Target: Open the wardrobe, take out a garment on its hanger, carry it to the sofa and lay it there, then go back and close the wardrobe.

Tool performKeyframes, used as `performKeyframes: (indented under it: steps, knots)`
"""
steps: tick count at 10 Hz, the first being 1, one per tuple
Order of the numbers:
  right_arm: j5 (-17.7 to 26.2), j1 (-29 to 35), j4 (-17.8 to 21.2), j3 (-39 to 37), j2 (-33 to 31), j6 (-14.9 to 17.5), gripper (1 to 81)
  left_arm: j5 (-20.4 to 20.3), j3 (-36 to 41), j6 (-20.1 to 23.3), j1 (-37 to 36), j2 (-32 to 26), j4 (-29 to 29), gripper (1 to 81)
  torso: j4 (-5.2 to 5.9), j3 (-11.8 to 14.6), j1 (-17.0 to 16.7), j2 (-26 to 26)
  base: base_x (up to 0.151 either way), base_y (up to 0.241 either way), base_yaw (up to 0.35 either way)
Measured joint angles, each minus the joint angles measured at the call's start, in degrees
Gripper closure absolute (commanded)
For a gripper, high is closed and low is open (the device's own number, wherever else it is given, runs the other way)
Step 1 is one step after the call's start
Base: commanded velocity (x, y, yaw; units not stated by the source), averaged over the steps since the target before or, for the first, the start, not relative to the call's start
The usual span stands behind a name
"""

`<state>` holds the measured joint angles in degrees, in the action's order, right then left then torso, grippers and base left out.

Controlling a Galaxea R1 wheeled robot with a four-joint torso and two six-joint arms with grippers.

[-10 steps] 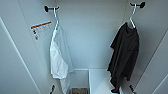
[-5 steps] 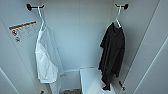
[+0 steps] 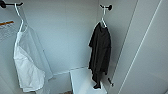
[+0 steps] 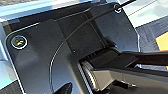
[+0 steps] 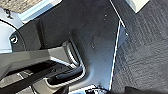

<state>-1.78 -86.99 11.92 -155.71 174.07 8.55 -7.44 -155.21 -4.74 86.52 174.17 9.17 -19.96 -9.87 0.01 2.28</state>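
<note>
The wardrobe [image 3: 70, 37] stands open in the head view, its white inside filling the picture. The black garment [image 3: 100, 50] hangs at the right on a thin white hanger [image 3: 103, 18]. The hanger's hook rests over a black rail bracket [image 3: 107, 7]. The garment's lower end dangles just above a white ledge [image 3: 82, 80] on the wardrobe's floor. The left wrist view and the right wrist view show my own dark plates and jointed bars close up.
A white garment [image 3: 27, 67] hangs on its own white hanger at the wardrobe's left. The open right door [image 3: 150, 62] slants across the right side. A printed label [image 3: 7, 27] shows at the far left. Dark grey carpet [image 5: 145, 50] lies below my right arm.
The whole head picture has slid left over the last second, so the camera has turned right. Both garments hang as before.
</note>
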Motion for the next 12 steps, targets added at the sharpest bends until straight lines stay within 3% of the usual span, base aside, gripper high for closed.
performKeyframes:
  steps: [5, 12]
  knots:
    - [-0.04, 0.15, 0.06, 0.02, 0.02, 0.00, 1.0, 1.16, 11.43, 0.00, -1.77, -4.43, 3.47, 1.0, -0.13, 0.00, 0.00, 0.00, 0.000, 0.000, 0.000]
    - [-0.06, 0.22, 0.28, 0.02, 0.05, -0.01, 1.0, 9.33, 25.28, -0.05, -14.12, -10.83, 3.54, 1.0, -0.15, 0.00, 0.02, 0.00, 0.000, 0.000, 0.000]
